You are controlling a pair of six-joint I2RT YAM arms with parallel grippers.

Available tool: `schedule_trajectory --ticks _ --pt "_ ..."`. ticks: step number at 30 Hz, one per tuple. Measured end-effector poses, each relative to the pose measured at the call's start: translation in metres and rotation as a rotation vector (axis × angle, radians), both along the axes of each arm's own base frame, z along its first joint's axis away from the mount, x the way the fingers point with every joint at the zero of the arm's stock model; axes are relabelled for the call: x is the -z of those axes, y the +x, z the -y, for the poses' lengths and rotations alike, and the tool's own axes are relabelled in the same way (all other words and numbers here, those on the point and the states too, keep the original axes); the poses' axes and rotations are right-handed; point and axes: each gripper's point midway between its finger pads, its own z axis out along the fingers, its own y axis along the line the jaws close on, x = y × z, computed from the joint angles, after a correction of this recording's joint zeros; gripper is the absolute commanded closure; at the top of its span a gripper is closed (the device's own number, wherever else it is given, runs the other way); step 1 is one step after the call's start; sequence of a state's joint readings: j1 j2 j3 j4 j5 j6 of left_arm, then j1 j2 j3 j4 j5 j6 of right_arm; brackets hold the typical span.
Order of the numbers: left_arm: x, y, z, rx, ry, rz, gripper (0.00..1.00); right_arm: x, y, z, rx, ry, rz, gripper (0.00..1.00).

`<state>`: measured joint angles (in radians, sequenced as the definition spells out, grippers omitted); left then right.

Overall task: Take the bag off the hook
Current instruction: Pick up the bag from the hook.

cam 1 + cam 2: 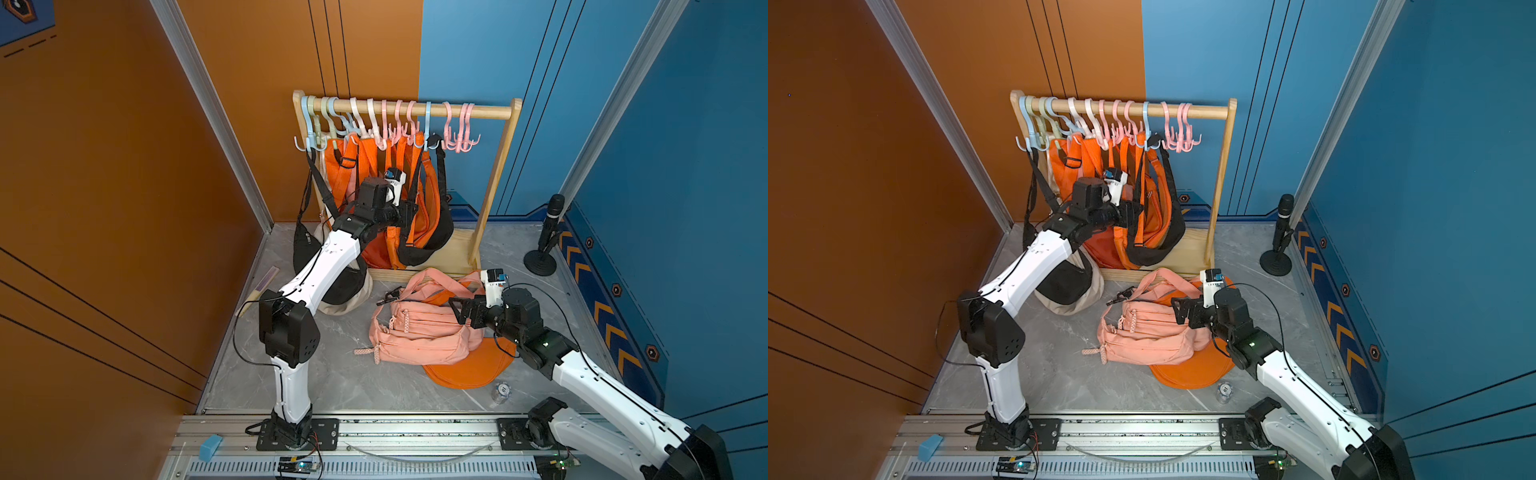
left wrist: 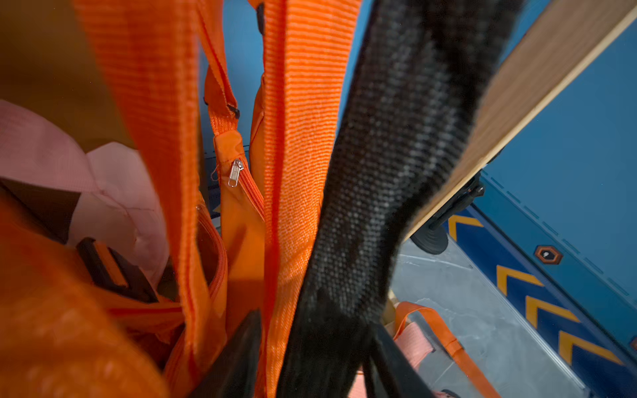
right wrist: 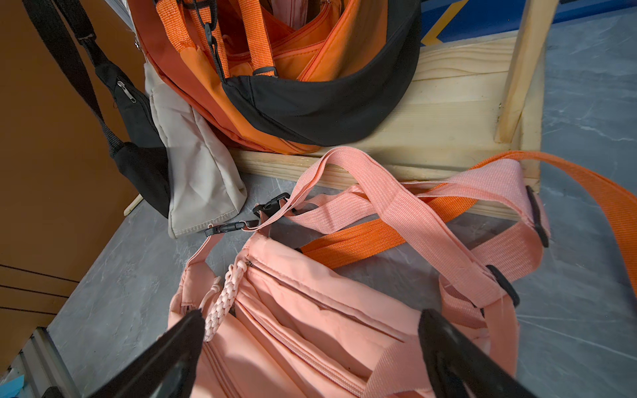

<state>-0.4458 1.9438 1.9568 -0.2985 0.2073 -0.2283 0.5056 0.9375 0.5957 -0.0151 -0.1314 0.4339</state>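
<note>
On the wooden rack point(image 1: 490, 111), several bags hang from plastic hooks. A black bag point(image 1: 424, 249) hangs by its strap from a light blue hook point(image 1: 427, 120), among orange bags point(image 1: 374, 174). My left gripper point(image 1: 409, 212) reaches into these straps. In the left wrist view, the left gripper point(image 2: 315, 324) stands partway closed, with the black strap point(image 2: 389, 155) and an orange strap point(image 2: 303, 138) between its fingers. Whether they are pinched is unclear. My right gripper point(image 1: 457, 305) hovers open over a pink bag point(image 3: 310, 344) lying on the table.
An orange bag point(image 1: 469, 370) lies flat under the pink one. Another black bag point(image 1: 303, 245) and a beige bag point(image 1: 345, 307) hang at the rack's left end behind my left arm. A microphone stand point(image 1: 548, 232) is at the right wall. A small bottle point(image 1: 500, 392) stands near the front.
</note>
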Motion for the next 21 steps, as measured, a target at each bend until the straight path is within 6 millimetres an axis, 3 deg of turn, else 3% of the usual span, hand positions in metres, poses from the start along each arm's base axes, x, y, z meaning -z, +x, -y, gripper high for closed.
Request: schedule_trajectory --ticks 7,12,21 --pt "0.004 0.003 0.003 0.008 0.000 -0.011 1.00 0.005 0.007 -0.004 -0.002 -0.001 -0.006 0.02" --pt "0.003 0.002 0.004 0.014 0.001 -0.008 1.00 0.001 0.015 -0.004 0.006 0.000 -0.006 0.02" --pt "-0.009 -0.014 -0.004 0.015 -0.004 0.003 1.00 -0.024 0.054 -0.015 0.024 0.025 0.031 0.02"
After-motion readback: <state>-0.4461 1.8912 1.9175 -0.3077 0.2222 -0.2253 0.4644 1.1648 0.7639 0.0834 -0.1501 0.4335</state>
